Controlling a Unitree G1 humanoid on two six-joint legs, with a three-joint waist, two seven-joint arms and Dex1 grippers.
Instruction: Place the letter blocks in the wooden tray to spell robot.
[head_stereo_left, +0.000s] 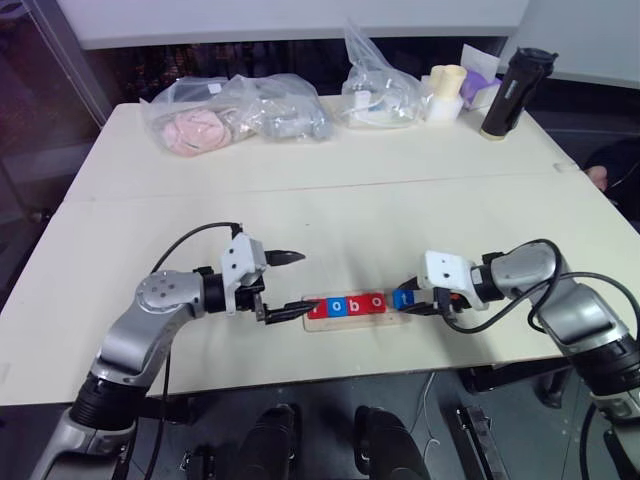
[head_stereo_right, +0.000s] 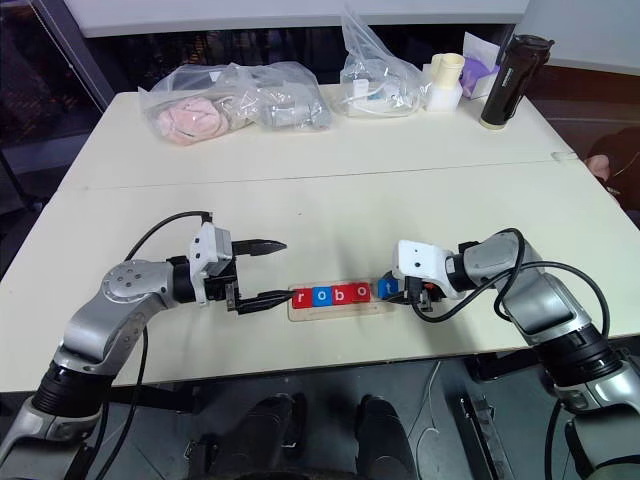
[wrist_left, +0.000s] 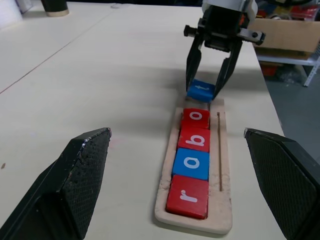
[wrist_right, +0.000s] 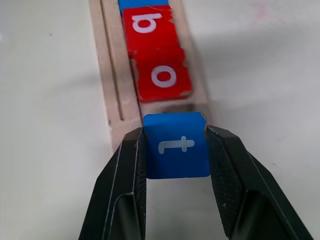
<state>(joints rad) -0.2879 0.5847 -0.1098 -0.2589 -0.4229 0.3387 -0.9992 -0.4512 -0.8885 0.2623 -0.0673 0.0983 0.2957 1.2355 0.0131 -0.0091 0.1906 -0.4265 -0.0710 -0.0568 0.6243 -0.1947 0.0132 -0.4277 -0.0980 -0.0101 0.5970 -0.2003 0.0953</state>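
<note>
wooden tray (wrist_left: 224, 165): holds red r, blue o, red b, red o | right claw (wrist_right: 176, 150): pinching blue t block (wrist_right: 176, 145) at tray's end | left claw (head_stereo_left: 290, 285): spread wide

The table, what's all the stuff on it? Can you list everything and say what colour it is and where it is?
Table: one, cream, under everything.
Tray: one, light wood, near edge, between the two arms.
Tiles in tray: four, red r, blue o, red b, red o, in a row.
t tile: one, blue, at the tray's empty end, gripped, not yet in the slot.
Plastic bags: two, clear, one far left with pink and grey things, one far middle.
Bottle: one, black, far right.
Cream container: one, beside the bottle.
Purple and white packet: one, behind the container.
Left fingers: black, open, at the tray's r end.
Right fingers: black, shut on the t tile.
</note>
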